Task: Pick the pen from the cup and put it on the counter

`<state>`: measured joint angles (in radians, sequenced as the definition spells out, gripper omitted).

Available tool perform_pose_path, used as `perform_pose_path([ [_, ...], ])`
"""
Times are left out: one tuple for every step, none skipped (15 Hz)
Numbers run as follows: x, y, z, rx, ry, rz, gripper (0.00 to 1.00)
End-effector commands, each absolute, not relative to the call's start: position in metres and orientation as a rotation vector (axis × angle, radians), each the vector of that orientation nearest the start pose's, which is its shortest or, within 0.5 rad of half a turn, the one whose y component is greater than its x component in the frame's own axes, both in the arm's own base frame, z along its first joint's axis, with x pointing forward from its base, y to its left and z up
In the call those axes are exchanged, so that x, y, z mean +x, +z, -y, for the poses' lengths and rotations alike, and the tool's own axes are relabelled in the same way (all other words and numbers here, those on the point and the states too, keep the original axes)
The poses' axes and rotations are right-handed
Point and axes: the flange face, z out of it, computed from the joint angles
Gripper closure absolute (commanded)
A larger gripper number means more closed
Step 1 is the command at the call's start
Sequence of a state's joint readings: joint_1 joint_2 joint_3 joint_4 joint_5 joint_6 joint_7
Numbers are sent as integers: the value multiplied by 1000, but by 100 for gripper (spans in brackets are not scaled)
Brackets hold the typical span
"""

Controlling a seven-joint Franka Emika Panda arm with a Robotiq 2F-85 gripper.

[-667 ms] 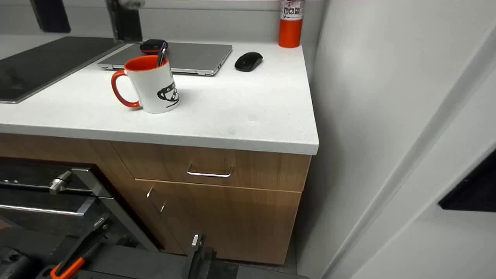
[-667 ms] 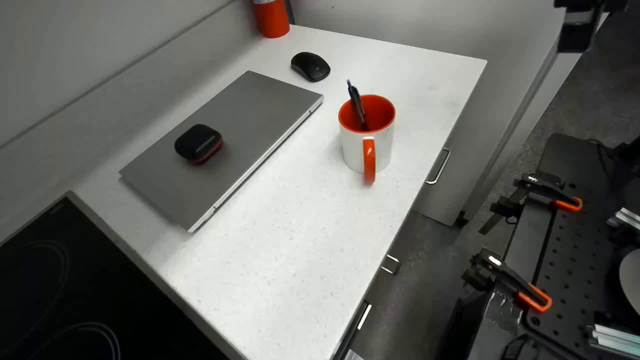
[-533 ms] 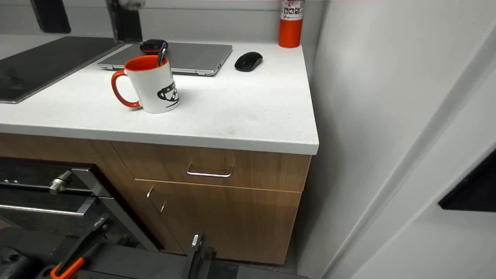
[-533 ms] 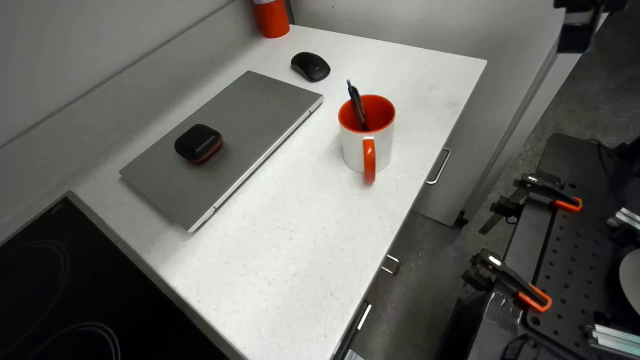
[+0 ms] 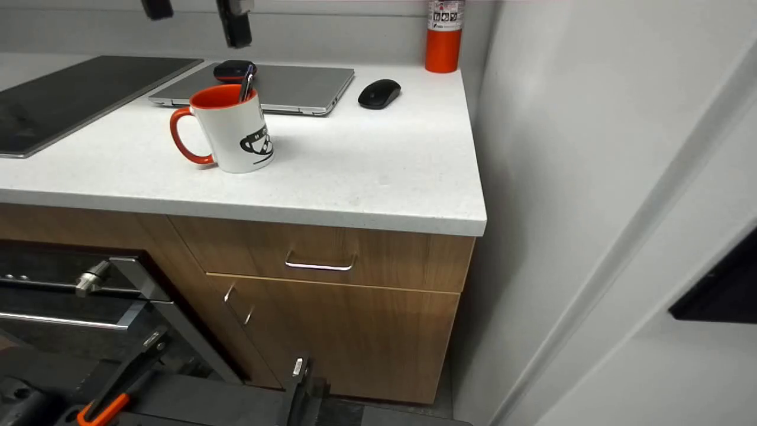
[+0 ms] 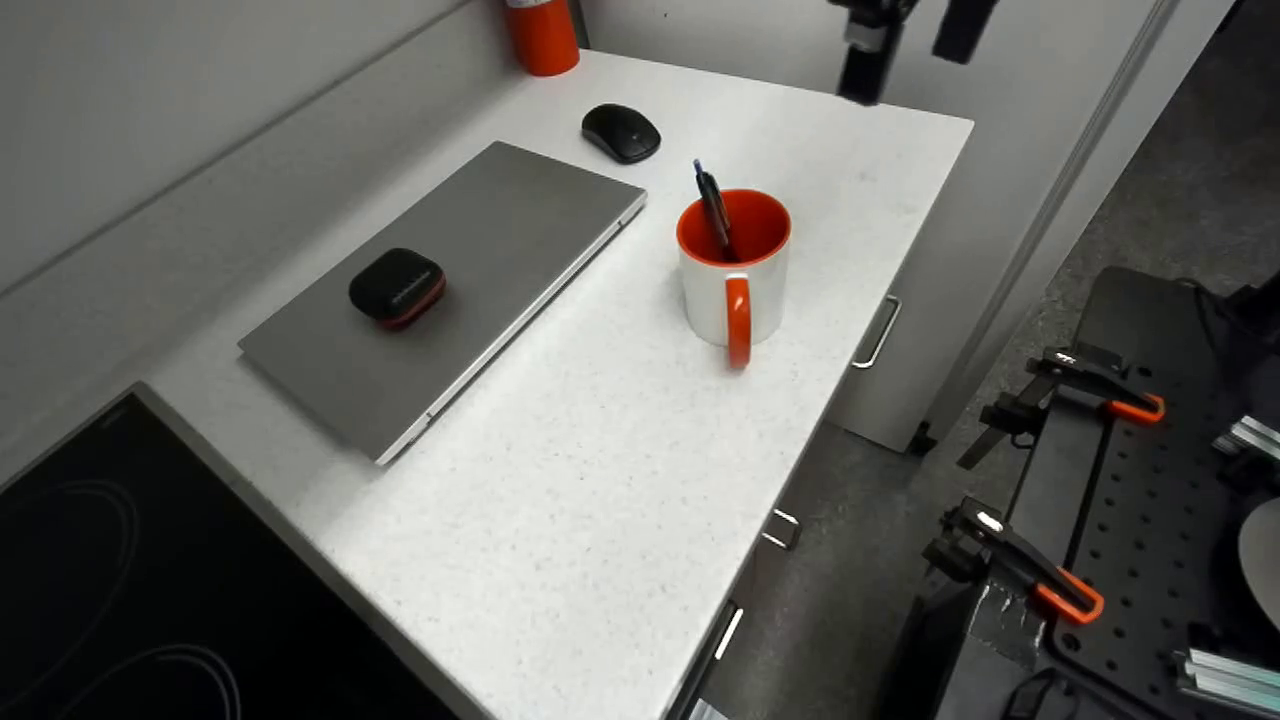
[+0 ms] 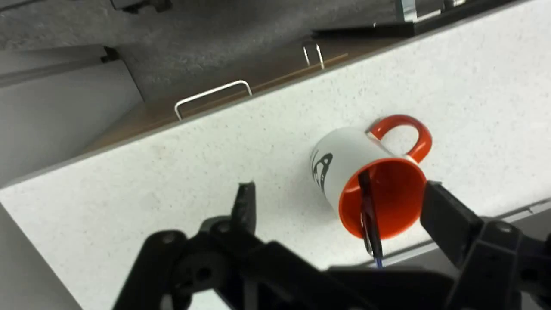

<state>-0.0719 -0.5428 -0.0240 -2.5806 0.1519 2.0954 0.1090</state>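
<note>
The cup (image 5: 233,133), a white mug with red handle and red inside, stands upright on the white counter (image 5: 366,171). It also shows in an exterior view (image 6: 712,300) and the wrist view (image 7: 355,148). The dark pen (image 7: 371,219) leans in the cup, its blue-tipped end above the rim; it shows in both exterior views (image 5: 246,86) (image 6: 714,208). My gripper (image 5: 197,22) is open and empty, above the counter and apart from cup and pen. In the wrist view its fingers (image 7: 340,193) appear on either side of the cup's mouth.
A grey laptop (image 6: 470,270) with a small black and red case (image 6: 397,287) lies behind the cup. A black mouse (image 5: 379,94) and a red cylinder (image 5: 443,47) are near the back. A black cooktop (image 6: 120,580) adjoins the counter. A grey wall panel (image 5: 562,148) borders the counter's end.
My gripper has moved further in over the counter, toward the cup, with its fingers still apart. The cup, the pen and the other objects have not moved.
</note>
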Motion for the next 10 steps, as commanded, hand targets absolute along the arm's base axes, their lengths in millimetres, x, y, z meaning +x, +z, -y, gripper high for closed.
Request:
perform_pose_path([
  [423, 430, 16, -2933, -229, -524, 0],
  [428, 428, 15, -2930, -237, -541, 0],
  [410, 430, 21, -2957, -208, -482, 0],
  [417, 425, 19, -2957, -216, -497, 0],
  [421, 422, 18, -2958, -213, -503, 0],
  [423, 421, 18, -2958, -209, -505, 0],
  [424, 422, 18, -2957, -211, -506, 0],
  [425, 423, 18, -2957, -214, -506, 0],
  [425, 424, 18, -2956, -216, -506, 0],
  [429, 420, 16, -2960, -213, -513, 0],
])
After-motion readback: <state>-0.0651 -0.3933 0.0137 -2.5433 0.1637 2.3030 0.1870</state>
